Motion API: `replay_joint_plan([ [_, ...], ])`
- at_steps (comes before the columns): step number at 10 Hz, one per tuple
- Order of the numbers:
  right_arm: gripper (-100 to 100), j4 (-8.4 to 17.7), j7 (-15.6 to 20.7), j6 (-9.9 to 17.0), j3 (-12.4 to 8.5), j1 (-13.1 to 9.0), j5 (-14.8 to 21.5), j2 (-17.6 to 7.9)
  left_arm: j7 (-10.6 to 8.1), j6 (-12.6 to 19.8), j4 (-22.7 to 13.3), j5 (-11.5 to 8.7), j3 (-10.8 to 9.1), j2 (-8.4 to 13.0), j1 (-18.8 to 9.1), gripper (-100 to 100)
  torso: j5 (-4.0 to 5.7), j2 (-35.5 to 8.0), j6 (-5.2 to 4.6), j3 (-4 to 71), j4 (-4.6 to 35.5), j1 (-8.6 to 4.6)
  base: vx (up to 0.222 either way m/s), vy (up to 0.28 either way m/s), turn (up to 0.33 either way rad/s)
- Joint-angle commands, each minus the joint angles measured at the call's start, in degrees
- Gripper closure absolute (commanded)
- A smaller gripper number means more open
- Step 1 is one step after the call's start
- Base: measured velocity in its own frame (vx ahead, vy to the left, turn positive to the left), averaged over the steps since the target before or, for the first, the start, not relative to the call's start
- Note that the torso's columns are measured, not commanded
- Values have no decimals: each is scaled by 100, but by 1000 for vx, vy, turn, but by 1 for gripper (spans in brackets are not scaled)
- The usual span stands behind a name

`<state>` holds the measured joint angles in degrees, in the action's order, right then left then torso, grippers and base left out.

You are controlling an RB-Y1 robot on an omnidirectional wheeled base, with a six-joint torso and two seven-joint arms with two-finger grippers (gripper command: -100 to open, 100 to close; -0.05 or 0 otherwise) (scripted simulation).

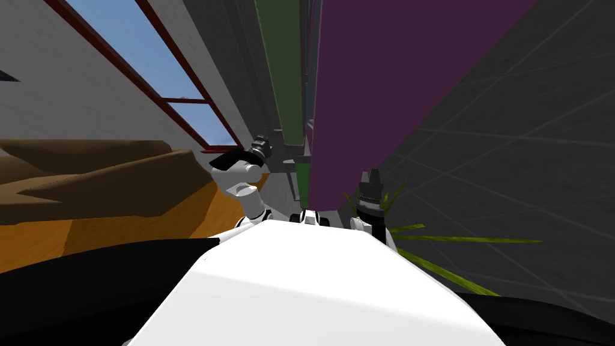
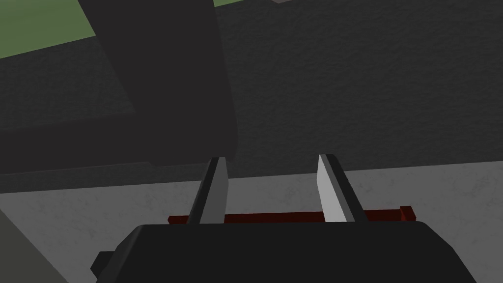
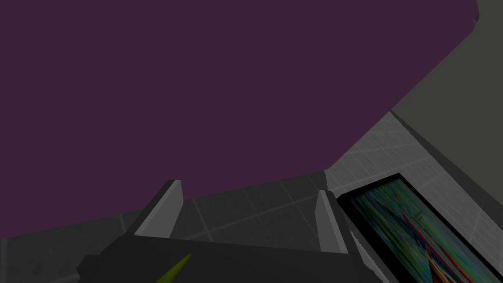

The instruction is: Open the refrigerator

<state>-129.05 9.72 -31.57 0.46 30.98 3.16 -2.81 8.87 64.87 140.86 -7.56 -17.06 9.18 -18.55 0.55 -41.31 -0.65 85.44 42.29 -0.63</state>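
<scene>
Edges are the hard part with the refrigerator. It reads as one tall, plain purple slab, cut off by the top of the head view, and I cannot tell door from side on its flat face. Its long axis runs from just beyond the robot's chest away to that top edge. The lean it has there is shared by everything around it, so it is the camera's. Its broad face is turned toward the right claw, which hangs close by the slab's near end. From the right wrist the same purple plane spreads ahead of that claw, whose two fingers stand well apart with nothing between them. How close they are to the face I cannot tell.

One narrow green panel runs alongside the slab on its left, and whether it belongs to it is unclear. The left claw sits left of that panel, near the corner of a red-framed window showing two blue panes. From the left wrist that claw is spread too and empty. It faces dim grey surfaces that are hard to name, with one dark red bar low behind the fingers.

One black-framed picture, streaked in colours, lies beside the right claw and is clipped by the picture's edge. Several yellow-green leaves fan over the grey tiled surface on the robot's right. A brown and orange mass on the left is too vague to name.
</scene>
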Motion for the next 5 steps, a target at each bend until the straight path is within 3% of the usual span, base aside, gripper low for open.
replay_joint_plan([
  [1, 0, 0, 0, 0, 0, 0, 0, 0, 19, 90, 24, -25, -84, 30, -199, -100, -1, -4, 3, -3, 1, 3, 18, -50, 10],
  [5, 0, 0, 0, 0, 0, 0, 0, 0, 67, 465, 14, -6, -250, 2, -467, -100, -1, -2, -1, -2, -2, -1, 6, -45, 39],
])
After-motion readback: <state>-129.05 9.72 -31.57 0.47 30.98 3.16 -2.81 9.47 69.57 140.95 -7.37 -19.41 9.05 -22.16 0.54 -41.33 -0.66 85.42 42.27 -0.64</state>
